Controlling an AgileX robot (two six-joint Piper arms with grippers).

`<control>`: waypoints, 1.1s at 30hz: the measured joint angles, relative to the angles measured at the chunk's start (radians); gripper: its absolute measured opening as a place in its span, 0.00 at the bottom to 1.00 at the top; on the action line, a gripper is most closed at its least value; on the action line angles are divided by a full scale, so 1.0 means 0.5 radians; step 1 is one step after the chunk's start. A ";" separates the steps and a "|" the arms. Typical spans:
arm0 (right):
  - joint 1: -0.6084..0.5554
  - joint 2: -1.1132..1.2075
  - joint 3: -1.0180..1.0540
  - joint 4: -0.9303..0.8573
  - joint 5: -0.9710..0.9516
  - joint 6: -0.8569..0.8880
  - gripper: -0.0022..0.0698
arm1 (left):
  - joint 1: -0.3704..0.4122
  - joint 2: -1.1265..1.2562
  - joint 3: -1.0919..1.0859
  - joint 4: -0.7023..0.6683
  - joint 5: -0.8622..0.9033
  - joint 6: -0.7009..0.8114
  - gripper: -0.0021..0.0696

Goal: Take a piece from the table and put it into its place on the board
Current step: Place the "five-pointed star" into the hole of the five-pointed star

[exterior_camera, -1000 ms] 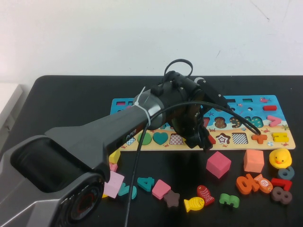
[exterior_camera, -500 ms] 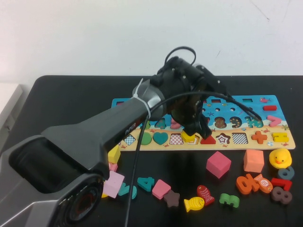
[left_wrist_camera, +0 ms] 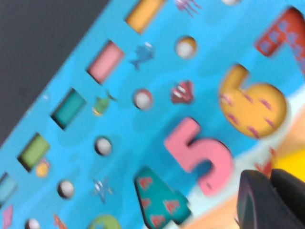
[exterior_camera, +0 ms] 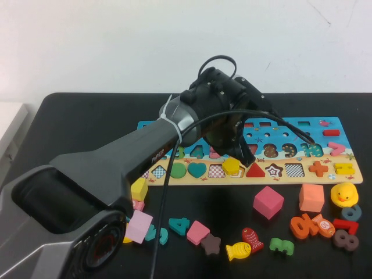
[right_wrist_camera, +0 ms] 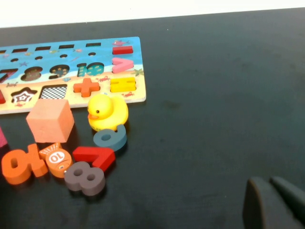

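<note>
**Yellow pentagon on the board, left jaws clear of it**

Sitting on the sandy strip of the board [exterior_camera: 302, 125]: the piece [exterior_camera: 231, 165], a small yellow pentagon, lying over its pentagon recess and only partly covering it. Not sunk in but riding a little proud. Flanked by a checkered square recess [exterior_camera: 217, 171] on one side and a red triangle [exterior_camera: 255, 170] on the other.

Just beside the piece, above the board's number row: the left gripper [exterior_camera: 249, 158], at the end of the long grey arm reaching in from the robot's left. Jaws pressed together in the left wrist view, pinching nothing, with a sliver of yellow showing next to the left gripper [left_wrist_camera: 272, 198] and the pink 5 [left_wrist_camera: 200, 155] close by.

Out of the high view: the right gripper [right_wrist_camera: 271, 202], hanging over bare black worktop [right_wrist_camera: 214, 71], well apart from the board. Jaws pressed together as well, empty.

Scattered on the worktop in front of the board: a pink cube [exterior_camera: 268, 201], a brown star [exterior_camera: 211, 243], a yellow fish [exterior_camera: 238, 250] and a yellow duck [exterior_camera: 343, 193] near the board's right end.
</note>
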 joint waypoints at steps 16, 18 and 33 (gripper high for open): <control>0.000 0.000 0.000 0.000 0.000 0.000 0.06 | 0.016 0.124 0.000 0.020 -0.155 -0.096 0.03; 0.000 0.000 0.000 0.000 0.000 0.000 0.06 | 0.016 0.127 0.000 0.006 -0.140 -0.112 0.03; 0.000 0.000 0.000 0.000 0.000 0.000 0.06 | -0.055 0.136 -0.001 -0.044 -0.103 -0.112 0.03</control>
